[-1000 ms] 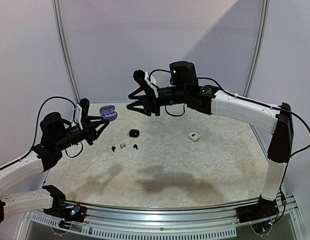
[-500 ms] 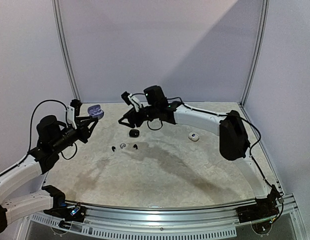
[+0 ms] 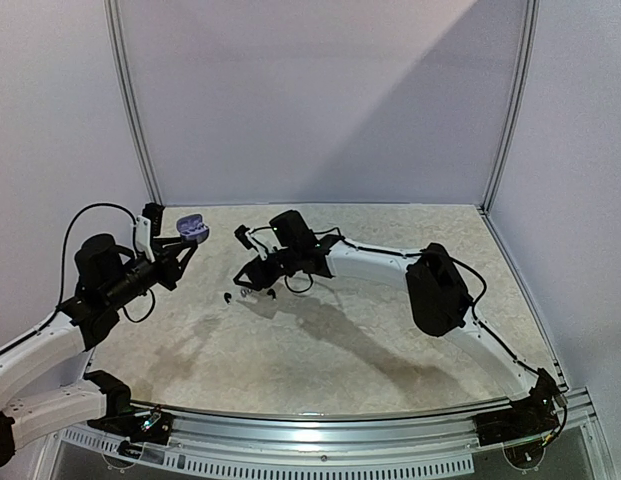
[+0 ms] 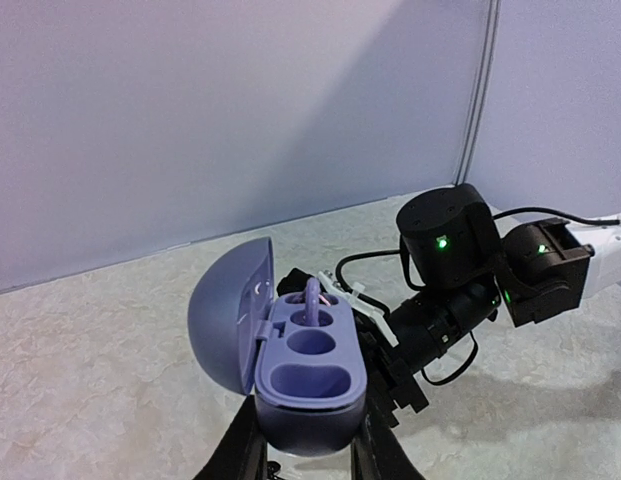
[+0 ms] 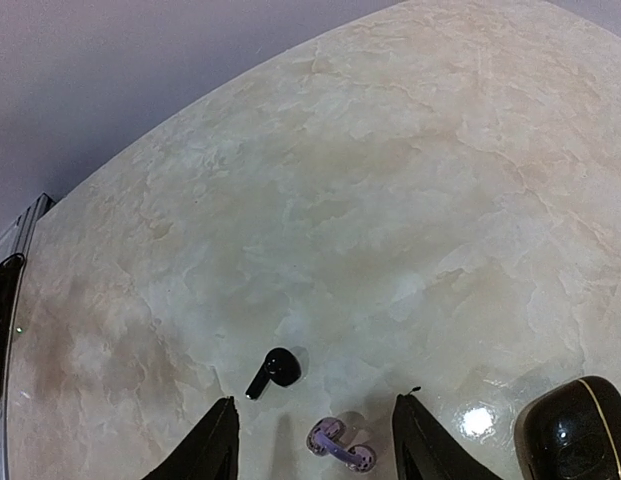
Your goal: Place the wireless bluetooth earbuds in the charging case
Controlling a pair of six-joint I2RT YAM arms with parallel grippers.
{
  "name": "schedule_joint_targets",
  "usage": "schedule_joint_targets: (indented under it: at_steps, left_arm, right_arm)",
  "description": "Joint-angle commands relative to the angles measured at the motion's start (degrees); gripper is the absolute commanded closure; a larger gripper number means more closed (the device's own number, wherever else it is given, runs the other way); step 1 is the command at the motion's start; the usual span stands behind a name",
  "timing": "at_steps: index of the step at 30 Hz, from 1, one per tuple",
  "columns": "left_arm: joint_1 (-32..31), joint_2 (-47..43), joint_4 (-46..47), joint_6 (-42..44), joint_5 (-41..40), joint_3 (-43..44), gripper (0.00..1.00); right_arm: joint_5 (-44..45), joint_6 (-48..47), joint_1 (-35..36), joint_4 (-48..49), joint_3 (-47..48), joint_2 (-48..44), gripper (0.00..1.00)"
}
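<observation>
Small lilac plastic earbud (image 5: 340,445) lying on the table (image 5: 390,200) between the half-spread fingers of the right gripper (image 5: 316,402); open lilac clamshell charging case (image 4: 300,370) clamped in the left gripper (image 4: 308,455). Looks light and slippery, so best to pinch across the fat bulb

Upper left of top view: open charging case (image 3: 193,229) in left end effector (image 3: 181,244), seated earbud (image 4: 312,296) in its far slot. On bench (image 5: 390,200), loose earbud (image 5: 340,445) between fingers of right end effector (image 5: 315,402); stemmed earbud (image 5: 273,371) just upper left; closed case (image 5: 577,432) lower right.
</observation>
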Motion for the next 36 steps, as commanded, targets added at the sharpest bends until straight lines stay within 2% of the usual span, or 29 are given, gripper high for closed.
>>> schedule_joint_targets:
  at_steps: [1, 11, 20, 27, 36]
  left_arm:
    - [0.68, -0.30, 1.37, 0.18, 0.68, -0.79, 1.00]
    - [0.70, -0.46, 1.18, 0.21, 0.65, -0.88, 1.00]
    - [0.70, 0.80, 2.65, 0.20, 0.64, -1.22, 1.00]
    - [0.73, 1.60, 2.67, 0.79, 0.30, -0.45, 1.00]
    - [0.73, 2.95, 3.17, 2.72, 3.02, -0.24, 1.00]
  right_arm:
    - [2.71, 0.64, 0.02, -2.33, 2.61, 2.12, 0.48]
    - [-2.56, -5.26, 0.55, -6.79, 2.23, 3.68, 0.60]
    - [-2.13, -6.49, 0.56, -6.18, 1.97, 3.94, 0.75]
    - [-2.27, -8.71, 0.66, -7.01, 1.32, 4.04, 0.80]
    - [-2.98, -10.71, 0.70, -6.46, -0.43, 2.26, 0.96]
